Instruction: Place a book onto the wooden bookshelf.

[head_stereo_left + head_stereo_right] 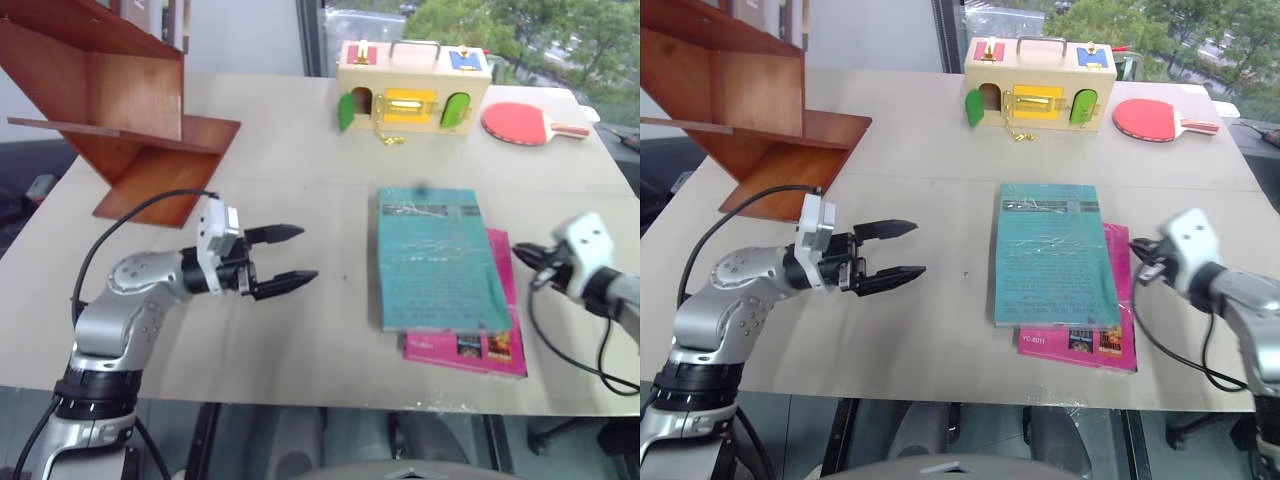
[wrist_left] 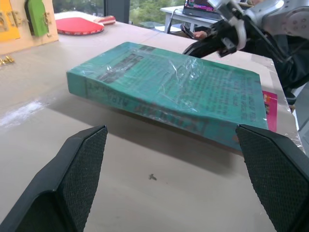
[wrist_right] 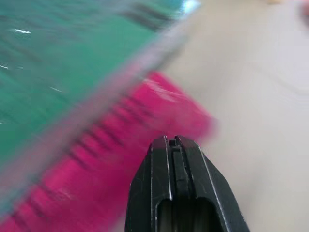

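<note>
Large teal-green plastic-wrapped paperback lying flat at centre-right of frame, atop a magenta-pink book; reddish-brown wooden bookshelf at upper left. Left gripper spread wide, empty, left of centre. Right gripper beside the book's right edge, fingers pressed together, grasping nothing.

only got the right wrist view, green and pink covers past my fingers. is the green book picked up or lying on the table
observer: the book lies flat on the table, stacked on the pink book. your right gripper is beside the stack's right edge, fingers shut on nothing.
operator: where's the other arm
observer: the left gripper hovers over the table to the left of the stack, fingers open, pointing at the book and clear of it.
operator: and the shelf
observer: the wooden bookshelf stands at the table's far left corner.
</note>
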Action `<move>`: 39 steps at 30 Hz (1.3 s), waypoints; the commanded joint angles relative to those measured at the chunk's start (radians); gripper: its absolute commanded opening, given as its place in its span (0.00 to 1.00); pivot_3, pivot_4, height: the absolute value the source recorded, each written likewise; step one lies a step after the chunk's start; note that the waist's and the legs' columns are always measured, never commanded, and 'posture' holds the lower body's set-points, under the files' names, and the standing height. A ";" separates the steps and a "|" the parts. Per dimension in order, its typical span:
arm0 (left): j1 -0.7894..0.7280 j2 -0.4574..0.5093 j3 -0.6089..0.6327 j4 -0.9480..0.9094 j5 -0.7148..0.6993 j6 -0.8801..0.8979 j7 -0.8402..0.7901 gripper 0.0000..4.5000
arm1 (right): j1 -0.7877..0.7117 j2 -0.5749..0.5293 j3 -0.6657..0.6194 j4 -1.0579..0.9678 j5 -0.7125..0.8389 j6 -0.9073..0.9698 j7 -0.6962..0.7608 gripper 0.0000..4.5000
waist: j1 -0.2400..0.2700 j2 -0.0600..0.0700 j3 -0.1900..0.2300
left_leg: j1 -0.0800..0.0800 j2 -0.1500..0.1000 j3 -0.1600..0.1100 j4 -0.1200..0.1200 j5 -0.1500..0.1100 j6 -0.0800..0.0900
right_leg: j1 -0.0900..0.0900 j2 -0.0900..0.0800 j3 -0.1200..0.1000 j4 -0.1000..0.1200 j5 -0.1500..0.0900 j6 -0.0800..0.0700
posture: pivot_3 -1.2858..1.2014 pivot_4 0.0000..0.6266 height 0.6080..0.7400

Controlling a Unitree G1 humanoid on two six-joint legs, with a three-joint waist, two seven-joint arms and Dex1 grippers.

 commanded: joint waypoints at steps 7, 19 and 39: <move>-0.157 -0.017 -0.061 0.187 -0.015 0.200 0.019 1.00 | 0.349 0.103 -0.277 -0.587 0.405 0.088 0.003 0.99 | -0.014 0.001 0.000 | 0.002 0.001 -0.001 0.000 0.000 0.000 | 0.001 0.001 0.000 0.001 0.000 0.000 | 0.52 0.24 1.00; -0.530 -0.159 -0.199 0.523 -0.082 0.963 0.126 1.00 | 0.564 0.030 -0.153 -0.775 0.313 -0.057 -0.133 1.00 | -0.007 -0.002 0.000 | -0.001 0.000 -0.004 0.005 0.000 0.000 | 0.002 0.001 -0.002 0.002 -0.002 0.004 | 0.52 0.24 1.00; -0.708 -0.547 0.014 0.949 -0.025 1.032 0.394 0.77 | 0.724 -0.130 -0.101 -0.775 0.341 -0.285 -0.351 1.00 | -0.006 -0.005 0.001 | -0.003 -0.002 -0.006 0.006 0.000 0.000 | 0.002 0.001 -0.004 0.001 0.000 0.001 | 0.52 0.24 1.00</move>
